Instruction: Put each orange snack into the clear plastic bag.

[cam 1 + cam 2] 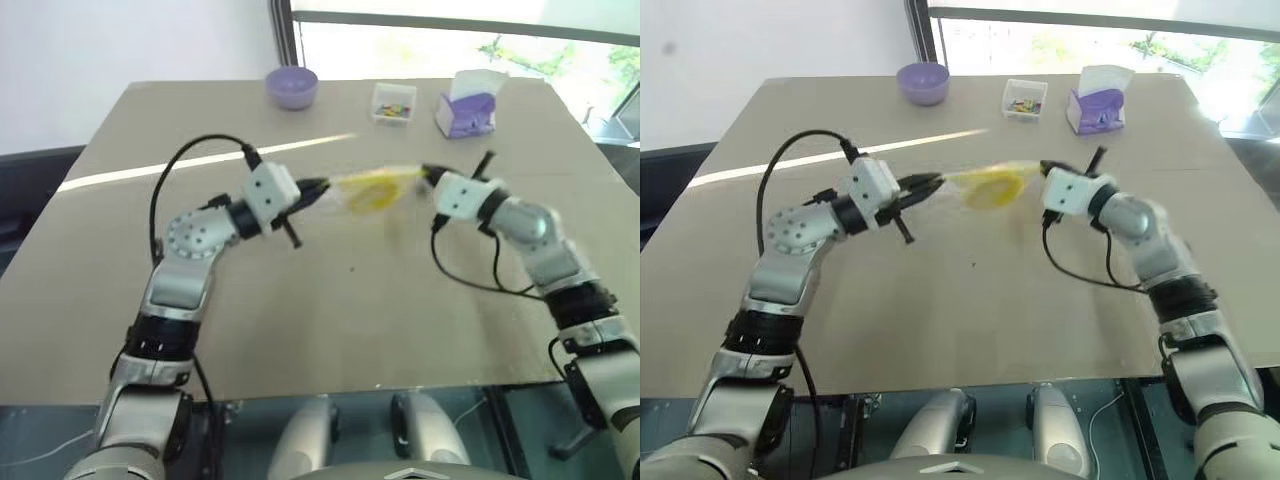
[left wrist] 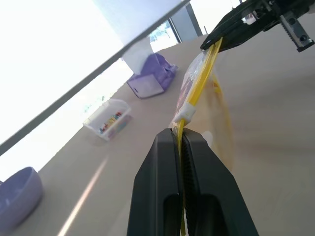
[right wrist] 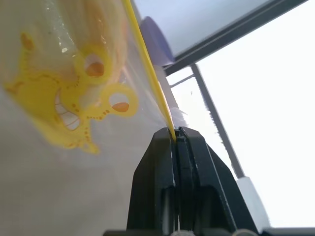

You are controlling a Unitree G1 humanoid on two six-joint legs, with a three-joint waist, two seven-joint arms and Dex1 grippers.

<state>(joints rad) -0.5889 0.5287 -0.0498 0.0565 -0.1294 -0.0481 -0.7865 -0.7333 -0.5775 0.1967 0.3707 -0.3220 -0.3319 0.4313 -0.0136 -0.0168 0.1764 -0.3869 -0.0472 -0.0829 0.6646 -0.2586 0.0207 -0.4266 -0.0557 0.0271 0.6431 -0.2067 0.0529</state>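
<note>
The clear plastic bag (image 1: 375,188) hangs stretched between my two grippers above the middle of the table (image 1: 300,320). My left gripper (image 1: 325,184) is shut on one end of its yellow strip (image 2: 199,83). The right gripper (image 1: 428,172) is shut on the other end (image 3: 147,69). A yellow cartoon print (image 3: 69,113) covers the bag's side. A yellow-orange blur shows through the plastic; I cannot tell whether it is an orange snack or only the print.
At the table's far edge stand a purple bowl (image 1: 291,86), a small clear box of colourful bits (image 1: 393,103) and a purple-and-white tissue box (image 1: 466,105). Black cables hang from both wrists over the tabletop.
</note>
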